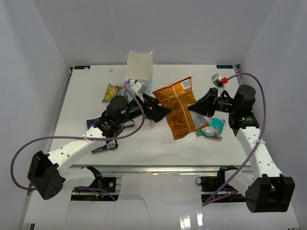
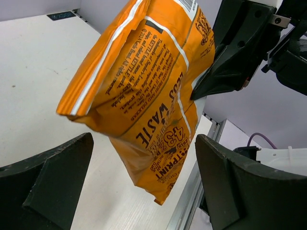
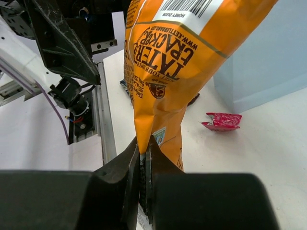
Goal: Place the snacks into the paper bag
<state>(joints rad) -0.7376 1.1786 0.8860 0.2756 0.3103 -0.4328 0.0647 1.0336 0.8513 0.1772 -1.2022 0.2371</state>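
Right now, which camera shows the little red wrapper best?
The right wrist view. There the red wrapper lies in plain sight, near the foot of the light-blue paper bag. I cannot find it in the top view. The left wrist view misses it too; the orange chip bag fills that picture.

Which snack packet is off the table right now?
The large orange chip bag, pinched at one edge by the right gripper and hanging in the air. The yellow-green pouch and teal pouch lie on the table.

High rear overview; close opposing wrist views, chip bag point(image 1: 178, 109) in all
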